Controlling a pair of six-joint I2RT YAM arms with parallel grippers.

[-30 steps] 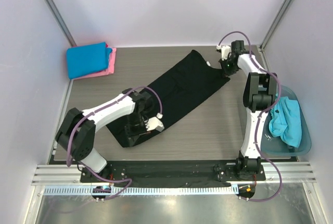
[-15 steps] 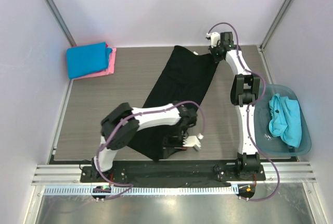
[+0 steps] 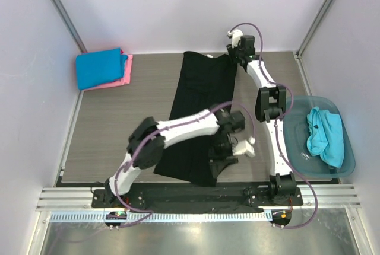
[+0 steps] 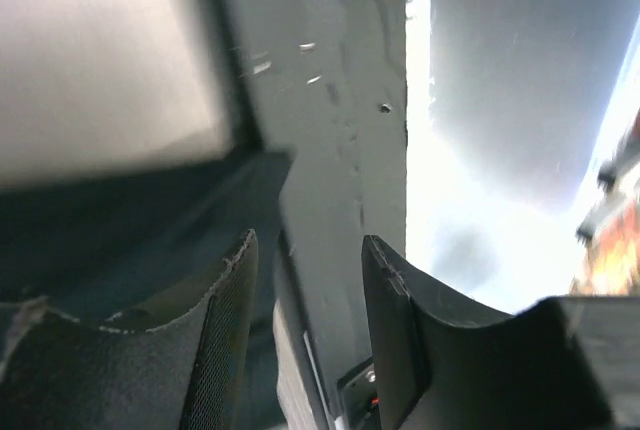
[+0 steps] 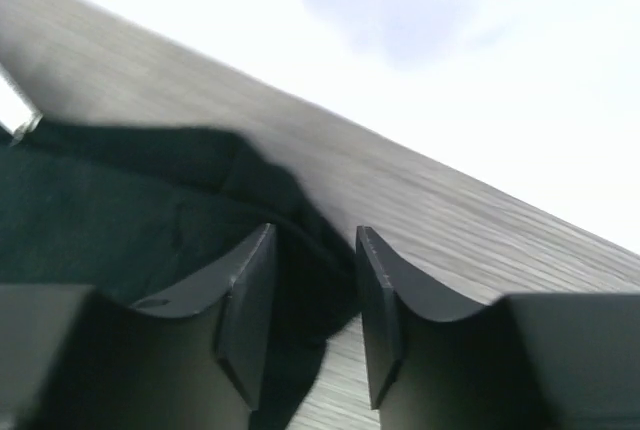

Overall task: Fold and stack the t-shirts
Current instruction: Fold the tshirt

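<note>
Black tee [image 3: 202,89] lies lengthwise far-to-near, near end slightly left; L gripper [image 4: 307,242], R gripper [image 5: 315,233] both part-open.

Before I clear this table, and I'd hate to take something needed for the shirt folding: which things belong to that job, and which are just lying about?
Part of the job:
black t-shirt, spread flat
blue t-shirt, folded, far left
pink t-shirt, under the blue one
turquoise t-shirt, crumpled, at the right
teal plastic tub, holding the turquoise one

Just lying about:
nothing
</note>
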